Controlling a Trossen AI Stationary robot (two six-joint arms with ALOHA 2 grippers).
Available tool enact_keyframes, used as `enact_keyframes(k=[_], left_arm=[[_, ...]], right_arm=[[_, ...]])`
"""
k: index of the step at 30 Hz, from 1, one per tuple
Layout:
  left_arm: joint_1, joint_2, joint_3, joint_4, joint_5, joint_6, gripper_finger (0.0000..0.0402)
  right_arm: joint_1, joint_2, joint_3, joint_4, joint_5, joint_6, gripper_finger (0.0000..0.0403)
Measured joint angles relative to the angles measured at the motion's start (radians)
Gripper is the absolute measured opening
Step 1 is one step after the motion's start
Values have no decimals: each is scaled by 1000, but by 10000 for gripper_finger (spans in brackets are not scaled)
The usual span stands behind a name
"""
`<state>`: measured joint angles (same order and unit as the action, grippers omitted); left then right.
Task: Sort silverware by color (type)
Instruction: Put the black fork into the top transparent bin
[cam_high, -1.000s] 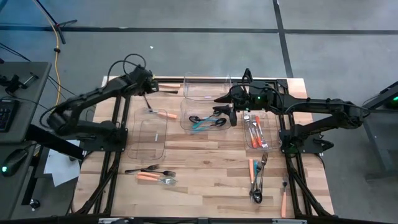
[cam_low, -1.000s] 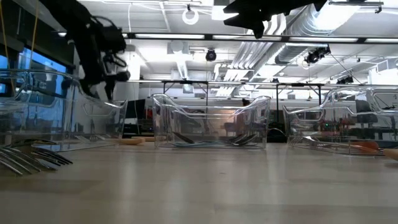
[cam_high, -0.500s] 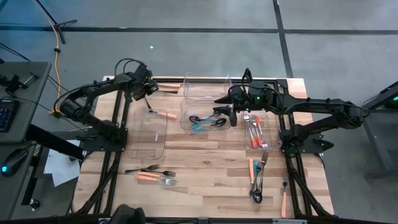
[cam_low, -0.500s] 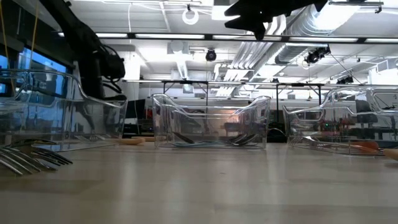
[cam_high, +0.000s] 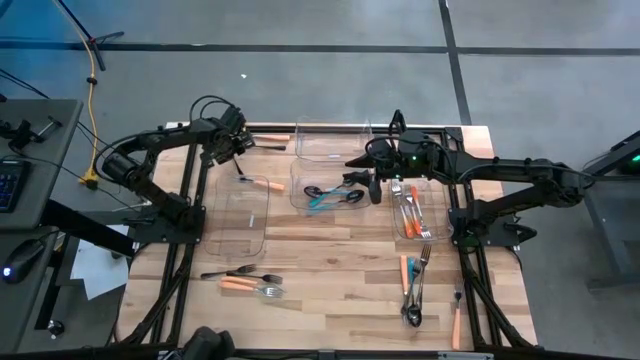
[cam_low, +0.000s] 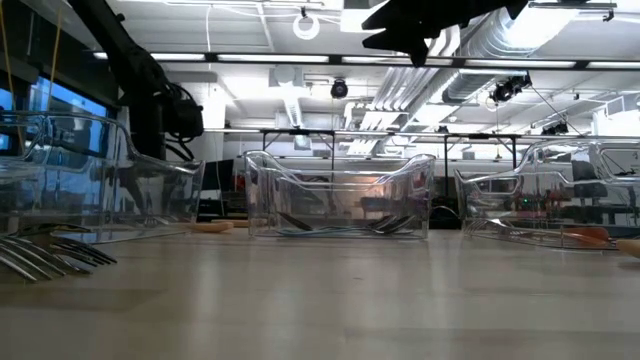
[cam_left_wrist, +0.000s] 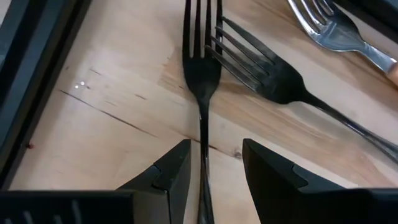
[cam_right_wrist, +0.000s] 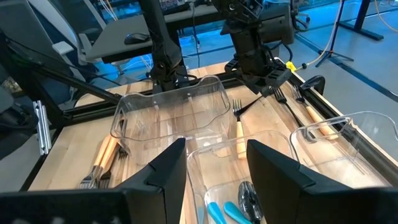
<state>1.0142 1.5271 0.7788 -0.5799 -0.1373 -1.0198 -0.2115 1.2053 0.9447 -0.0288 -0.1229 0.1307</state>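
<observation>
The left tool (cam_left_wrist: 211, 163), spread astride a black fork (cam_left_wrist: 202, 74) on the tabletop (cam_left_wrist: 112, 124), should drop straight and pinch centrally; the right tool (cam_right_wrist: 214, 163) waits spread.

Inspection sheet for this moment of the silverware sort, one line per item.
surface: wooden table with clear bins.
job's things: teal and black pieces in the middle bin; orange-handled pieces in the right bin; loose silverware near both front corners.
clutter: nothing seen.
grippers: left gripper over a black fork, far left; right gripper above the middle bin, jaws open, empty.
cables: yellow cable on the floor.
surroundings: desk with keyboard left of the rig.
</observation>
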Motion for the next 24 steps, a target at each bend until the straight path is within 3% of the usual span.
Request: enact_keyframes(k=[14,24], left_arm=[[-34,34,0,-16,-39,26,131],[-86,90,4,11,-98,8,102]], right_arm=[[0,0,0,-39,0,0,154],[0,0,0,-39,0,0,154]])
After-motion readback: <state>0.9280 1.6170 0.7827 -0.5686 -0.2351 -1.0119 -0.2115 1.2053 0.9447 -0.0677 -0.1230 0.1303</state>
